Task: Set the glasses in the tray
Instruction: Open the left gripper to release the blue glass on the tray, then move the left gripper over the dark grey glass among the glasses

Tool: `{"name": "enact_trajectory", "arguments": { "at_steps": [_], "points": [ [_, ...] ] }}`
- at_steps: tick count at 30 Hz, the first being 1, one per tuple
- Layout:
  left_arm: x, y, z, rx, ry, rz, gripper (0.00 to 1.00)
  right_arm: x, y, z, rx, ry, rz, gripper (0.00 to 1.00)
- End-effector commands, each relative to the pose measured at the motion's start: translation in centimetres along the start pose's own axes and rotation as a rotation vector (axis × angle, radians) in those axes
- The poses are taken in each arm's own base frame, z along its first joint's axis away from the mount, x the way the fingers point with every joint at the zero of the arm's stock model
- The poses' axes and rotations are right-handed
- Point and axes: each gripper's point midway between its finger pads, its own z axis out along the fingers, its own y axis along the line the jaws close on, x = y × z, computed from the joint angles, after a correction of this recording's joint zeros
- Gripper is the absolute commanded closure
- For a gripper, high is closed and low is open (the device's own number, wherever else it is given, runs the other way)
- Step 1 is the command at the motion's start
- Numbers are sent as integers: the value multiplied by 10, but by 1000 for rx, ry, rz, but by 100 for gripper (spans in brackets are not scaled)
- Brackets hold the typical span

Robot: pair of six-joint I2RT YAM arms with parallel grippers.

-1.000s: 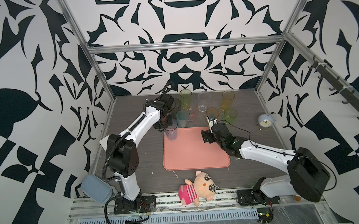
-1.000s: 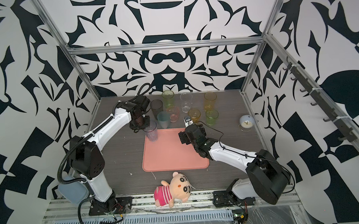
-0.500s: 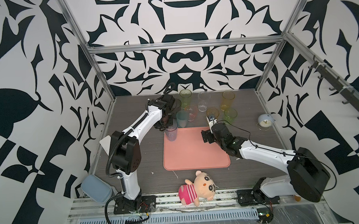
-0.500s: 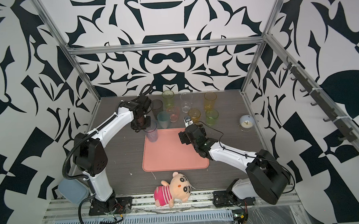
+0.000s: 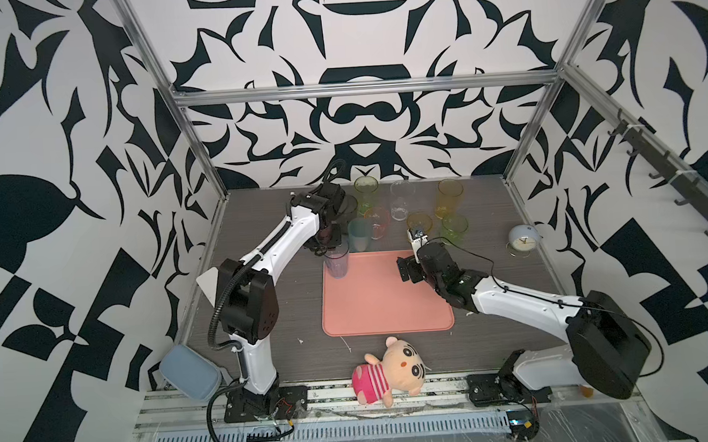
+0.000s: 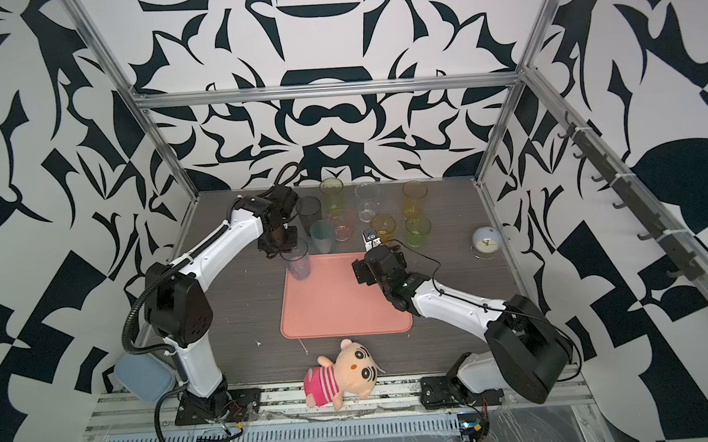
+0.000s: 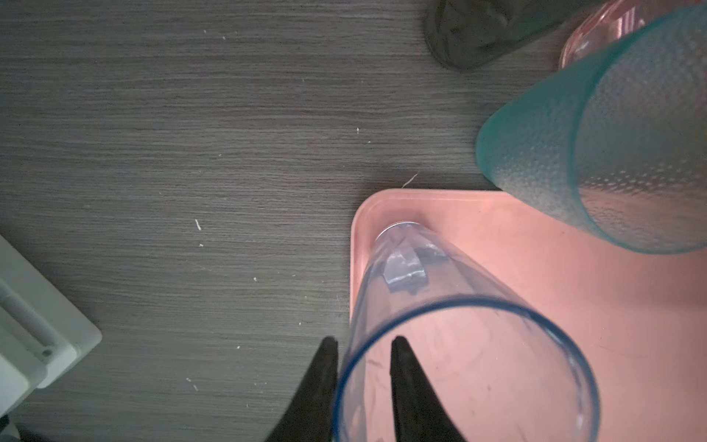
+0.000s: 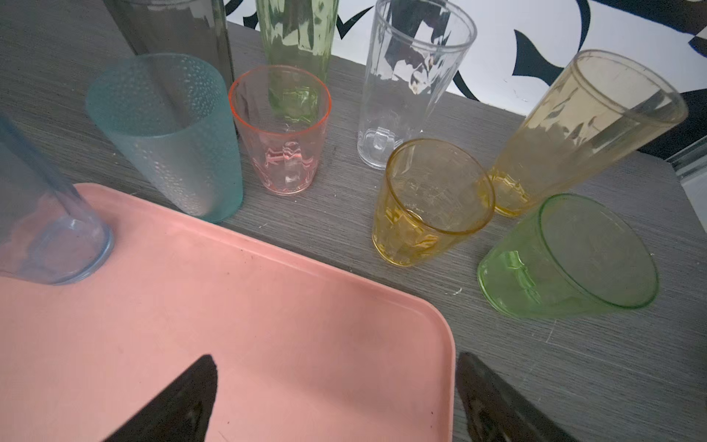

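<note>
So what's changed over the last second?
The left hand has loosened on the blue-grey tumbler, which stands in the tray's far-left corner. Its fingers now straddle the rim with a gap. The tumbler barely shifted. The right hand stayed open by the tray's far-right corner, and the other tumblers did not move.

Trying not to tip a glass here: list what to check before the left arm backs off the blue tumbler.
1. Blue-grey tumbler seated in the tray: ok, upright in its far left corner.
2. Left gripper loose on the rim: ok, fingers straddle the wall with a gap showing.
3. Room beside the way out: not ok, the teal tumbler stands close by, just off the tray.
4. Right gripper free: ok, open and empty at the tray's far right corner.
5. Depth of the inner finger inside the glass: cannot tell.
</note>
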Motion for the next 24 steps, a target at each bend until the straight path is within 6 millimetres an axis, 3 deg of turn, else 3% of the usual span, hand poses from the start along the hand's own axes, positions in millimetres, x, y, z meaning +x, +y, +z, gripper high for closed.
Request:
{"name": "enact_trajectory", "arguments": {
  "at_steps": [1,13,24],
  "points": [
    [1,4,-17,3,-1,-8,68,-18,-1,-8,-4,-66,32,0],
    [-18,3,-50,27,-85,-14,61,-19,-2,-11,-1,-72,32,0],
    [-62,-3,-82,47,-239,-34,57,-20,-5,-14,7,-88,36,1]
  ]
}}
